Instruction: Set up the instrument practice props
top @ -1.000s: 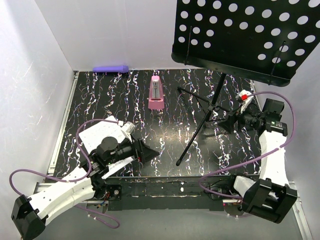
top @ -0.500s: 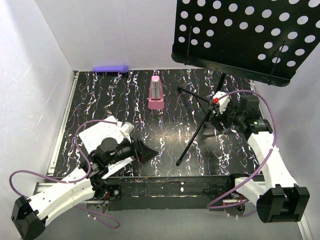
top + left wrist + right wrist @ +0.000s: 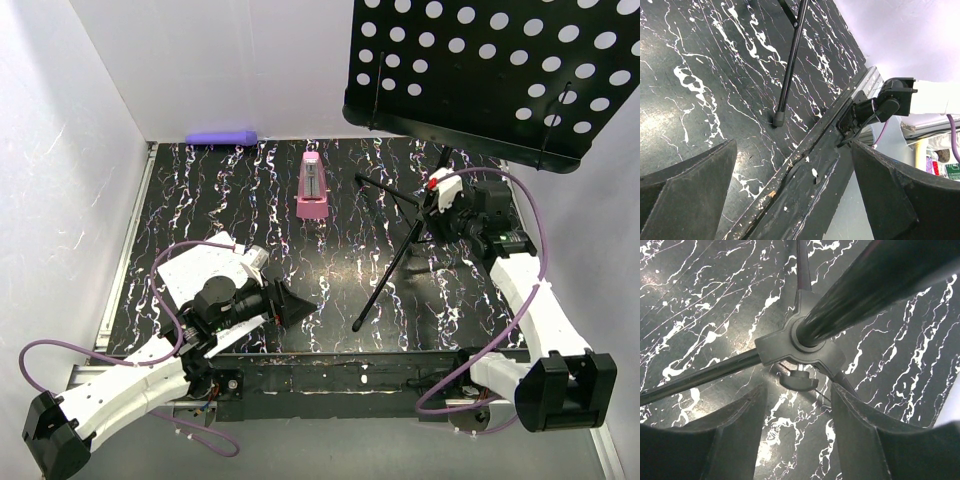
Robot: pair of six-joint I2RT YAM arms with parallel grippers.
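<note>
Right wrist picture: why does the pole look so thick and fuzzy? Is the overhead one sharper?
Right wrist view: the pole passes close to the lens, so it looms soft, with glare; top external view: the music stand looks crisp.

White-shelled left arm [image 3: 128,377] and right arm [image 3: 532,297], black joints, looping purple cables [image 3: 22,362]; the left gripper [image 3: 794,145] has black wedge fingers [image 3: 685,190] (edges scuffed).

Table [image 3: 250,215] black, white marble-like veining all over. Music stand [image 3: 480,70] black, its desk dotted with rows of round holes. Metronome [image 3: 313,187] pink. Sheet-music page [image 3: 190,270] white. Cylinder [image 3: 222,137] purple. Left arm [image 3: 120,385] and right arm [image 3: 535,300] white with black joints. Cable [image 3: 543,225] purple. Walls [image 3: 100,100] white.
</note>
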